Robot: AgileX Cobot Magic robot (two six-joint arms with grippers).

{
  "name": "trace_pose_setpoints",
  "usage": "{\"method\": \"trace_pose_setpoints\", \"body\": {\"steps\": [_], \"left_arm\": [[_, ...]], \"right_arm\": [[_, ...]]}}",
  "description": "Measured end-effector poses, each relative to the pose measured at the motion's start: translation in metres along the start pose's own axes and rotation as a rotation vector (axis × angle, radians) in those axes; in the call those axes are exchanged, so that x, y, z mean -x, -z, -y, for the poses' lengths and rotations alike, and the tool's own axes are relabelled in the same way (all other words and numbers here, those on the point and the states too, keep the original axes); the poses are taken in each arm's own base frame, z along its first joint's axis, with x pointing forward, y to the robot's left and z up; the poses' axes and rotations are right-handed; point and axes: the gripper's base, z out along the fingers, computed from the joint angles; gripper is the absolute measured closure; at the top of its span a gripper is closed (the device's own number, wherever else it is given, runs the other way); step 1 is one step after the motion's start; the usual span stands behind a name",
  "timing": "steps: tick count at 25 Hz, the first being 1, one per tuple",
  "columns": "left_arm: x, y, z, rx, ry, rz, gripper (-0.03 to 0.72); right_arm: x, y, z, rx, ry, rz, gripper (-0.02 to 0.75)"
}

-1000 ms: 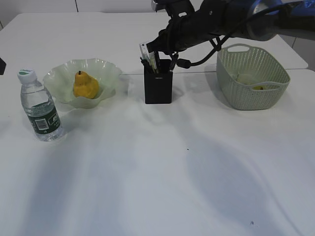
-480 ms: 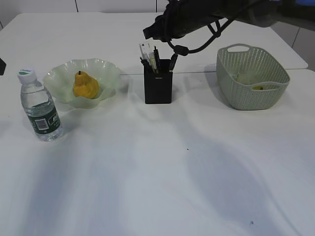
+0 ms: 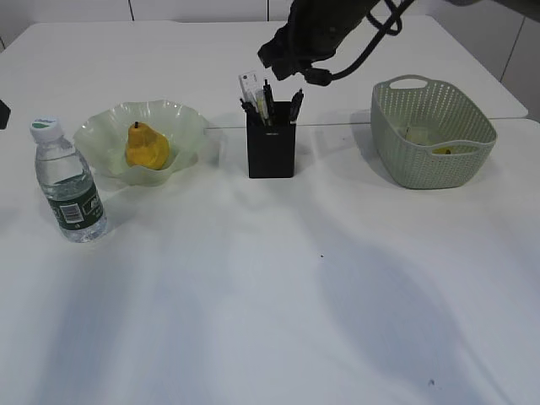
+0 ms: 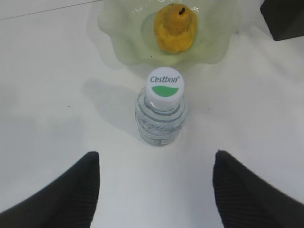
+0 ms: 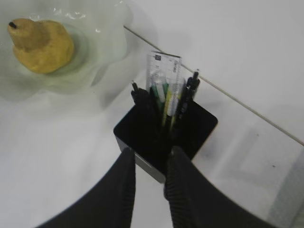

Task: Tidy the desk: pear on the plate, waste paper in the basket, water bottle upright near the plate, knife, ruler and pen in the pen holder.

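Note:
The yellow pear (image 3: 146,145) lies on the pale green wavy plate (image 3: 186,123). The water bottle (image 3: 69,181) stands upright just left of the plate. The black pen holder (image 3: 271,152) holds the clear ruler (image 3: 248,85) and several pens. My right gripper (image 3: 291,57) hangs above the holder, slightly open and empty; the right wrist view shows its fingers (image 5: 148,159) over the holder (image 5: 199,127), with the ruler (image 5: 164,64) and pear (image 5: 40,45) beyond. My left gripper (image 4: 155,156) is wide open and empty, above the bottle (image 4: 164,84), with the pear (image 4: 175,26) on the plate (image 4: 122,29) beyond. The knife cannot be told apart.
A green woven basket (image 3: 396,139) stands at the right with pale paper (image 3: 418,133) and a yellowish scrap inside. A table seam runs behind the holder. The holder's corner (image 4: 285,19) shows at the top right of the left wrist view.
My right arm has lifted up and back from the top of the pen holder. The items in the holder, the pear, bottle and basket have not moved.

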Motion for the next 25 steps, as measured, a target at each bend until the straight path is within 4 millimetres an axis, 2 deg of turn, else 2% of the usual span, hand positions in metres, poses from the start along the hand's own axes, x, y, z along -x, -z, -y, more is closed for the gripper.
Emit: {"method": "trace_pose_setpoints", "body": {"steps": [7,10,21,25], "left_arm": [[0.000,0.000,0.000,0.000,0.000,-0.002,0.162],[-0.001,0.000,0.000,-0.002,0.000,-0.012,0.162],[-0.004,0.000,0.001,-0.006,0.000,-0.040,0.162],[-0.005,0.000,0.001,-0.008,0.000,-0.051,0.162]], "right_arm": [[0.006,0.044,0.011,-0.130,-0.081,-0.166,0.529],[0.007,0.051,0.014,-0.173,-0.123,-0.180,0.529],[0.007,0.052,0.014,-0.188,-0.218,-0.180,0.529],[0.011,0.065,0.013,-0.192,-0.219,-0.157,0.528]]}}
